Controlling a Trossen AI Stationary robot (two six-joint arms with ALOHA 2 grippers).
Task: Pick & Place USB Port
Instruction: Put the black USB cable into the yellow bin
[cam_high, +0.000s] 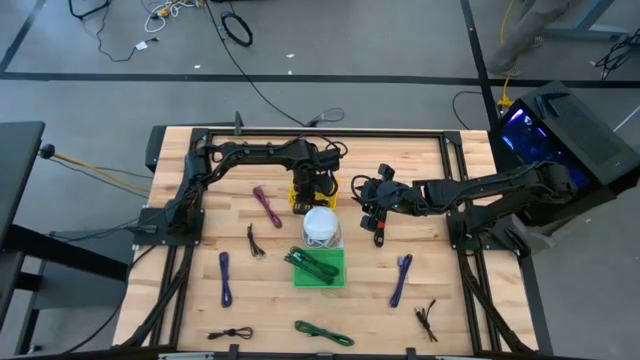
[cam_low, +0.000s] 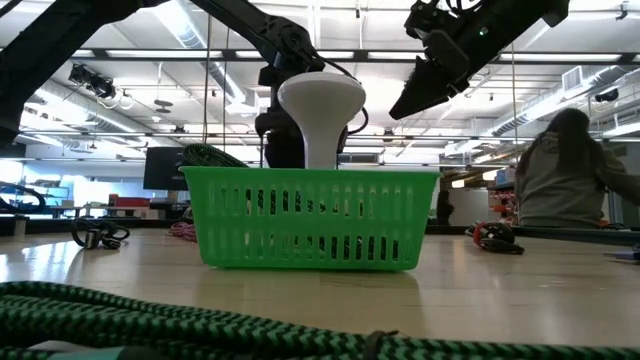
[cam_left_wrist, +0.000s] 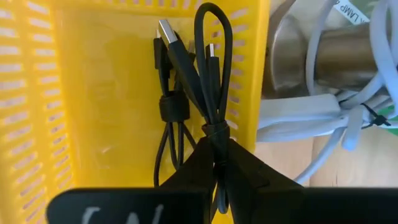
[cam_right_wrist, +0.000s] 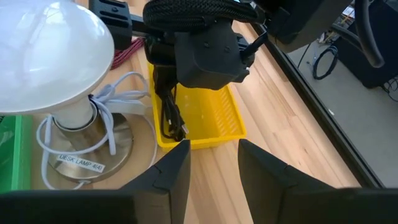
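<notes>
A small black piece with red marks, the USB port, lies on the table just near my right gripper; it also shows in the low view. My right gripper is open, empty and raised above the table. My left gripper reaches down into a yellow basket and is shut on a coiled black cable. My left gripper pinches the black cable bundle between its two fingers, just beside its tied waist. The fingers come from above, pointing down into the basket, along the bundle. The loop and plug ends stretch beyond the fingertips over the basket floor.
A white desk lamp stands beside the yellow basket, with a green basket near of it. Purple straps, a maroon strap, a green strap and dark wire ties lie about. A person stands beyond the table.
</notes>
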